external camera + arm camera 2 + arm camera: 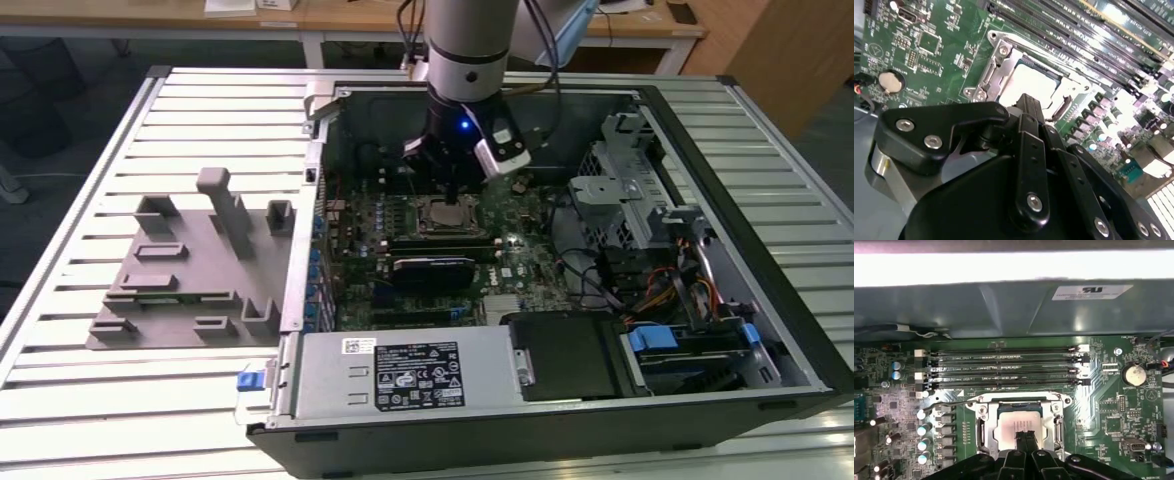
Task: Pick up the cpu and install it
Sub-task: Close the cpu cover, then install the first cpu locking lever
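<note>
Claw closed over the seated cpu
The claw, fingers drawn narrow together, hangs over the cpu, which lies in the motherboard socket inside the open computer case; a white label marks the case wall.

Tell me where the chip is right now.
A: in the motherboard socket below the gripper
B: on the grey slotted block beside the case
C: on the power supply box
A: the chip lies flat inside the socket, with the gripper right over it.
</note>
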`<state>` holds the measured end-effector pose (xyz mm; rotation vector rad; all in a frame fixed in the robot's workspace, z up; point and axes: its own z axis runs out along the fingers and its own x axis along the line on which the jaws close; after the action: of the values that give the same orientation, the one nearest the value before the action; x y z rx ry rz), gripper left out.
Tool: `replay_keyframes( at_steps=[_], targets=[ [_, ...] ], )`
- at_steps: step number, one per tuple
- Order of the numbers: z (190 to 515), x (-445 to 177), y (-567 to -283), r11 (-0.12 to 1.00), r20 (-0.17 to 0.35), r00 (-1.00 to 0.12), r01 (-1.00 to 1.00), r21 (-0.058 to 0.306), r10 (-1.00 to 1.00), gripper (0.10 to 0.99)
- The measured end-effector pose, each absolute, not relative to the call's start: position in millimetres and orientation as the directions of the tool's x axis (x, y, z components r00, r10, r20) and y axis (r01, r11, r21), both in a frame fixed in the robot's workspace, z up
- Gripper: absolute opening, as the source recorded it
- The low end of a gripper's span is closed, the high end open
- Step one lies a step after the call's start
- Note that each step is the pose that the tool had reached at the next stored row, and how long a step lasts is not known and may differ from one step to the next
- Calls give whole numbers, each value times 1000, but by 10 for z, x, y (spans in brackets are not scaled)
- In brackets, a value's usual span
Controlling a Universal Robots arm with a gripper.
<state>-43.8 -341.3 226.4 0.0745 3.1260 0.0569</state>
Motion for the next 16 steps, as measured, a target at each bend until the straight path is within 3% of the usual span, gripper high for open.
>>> replay_keyframes(
  at_steps=[16],
  targets=[
    [2315, -438, -3413, 998, -13, -999, 47, 37, 48, 106]
  ],
)
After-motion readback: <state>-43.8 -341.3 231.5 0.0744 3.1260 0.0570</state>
